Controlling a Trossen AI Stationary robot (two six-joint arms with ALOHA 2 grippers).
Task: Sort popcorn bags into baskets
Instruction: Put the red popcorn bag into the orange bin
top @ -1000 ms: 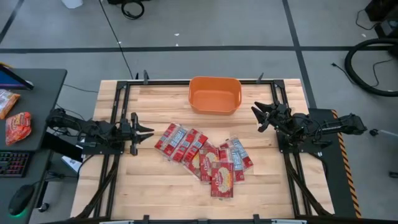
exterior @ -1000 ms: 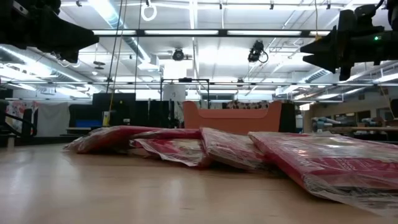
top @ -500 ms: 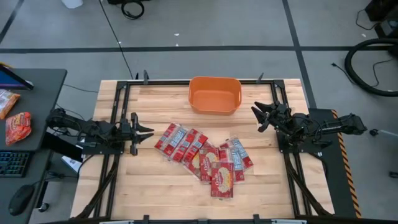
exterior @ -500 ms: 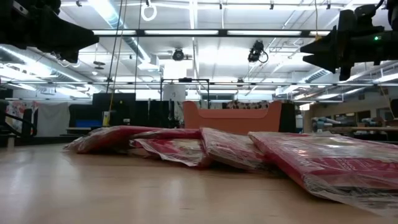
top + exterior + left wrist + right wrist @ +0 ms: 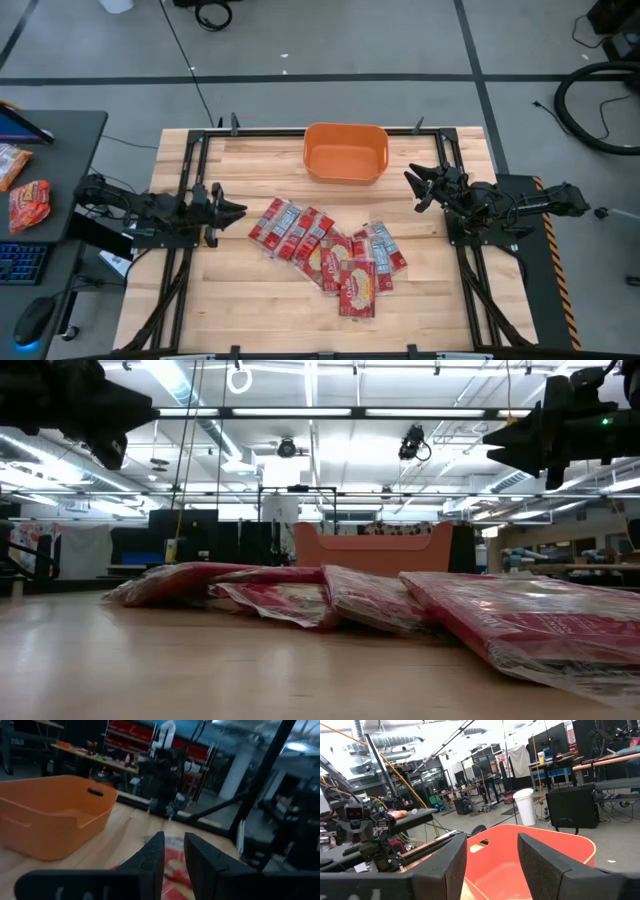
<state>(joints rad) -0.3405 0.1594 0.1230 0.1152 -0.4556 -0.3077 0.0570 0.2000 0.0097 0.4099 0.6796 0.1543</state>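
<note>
Several red-and-cream popcorn bags (image 5: 325,250) lie flat and overlapping in a heap at the middle of the table, seen from table height in the low view (image 5: 370,600). The orange basket (image 5: 345,155) stands at the far edge with nothing in it (image 5: 370,555). My left gripper (image 5: 240,210) hovers above the table just left of the heap, its fingers (image 5: 174,836) a narrow gap apart over bare wood. My right gripper (image 5: 412,190) hovers right of the basket, open (image 5: 492,840), pointing at the basket's rim (image 5: 570,840).
Black frame rails (image 5: 190,160) run along both sides of the table beneath the arms. A side desk on the left (image 5: 50,150) carries snack packets, a keyboard and a mouse. Bare wood (image 5: 260,310) lies near the front edge and around the heap.
In the high view my left gripper's fingers have turned, still only a narrow gap apart, and its outline in the low view has pulled back toward the left. It has taken hold of nothing. The bags and basket have stayed put.
</note>
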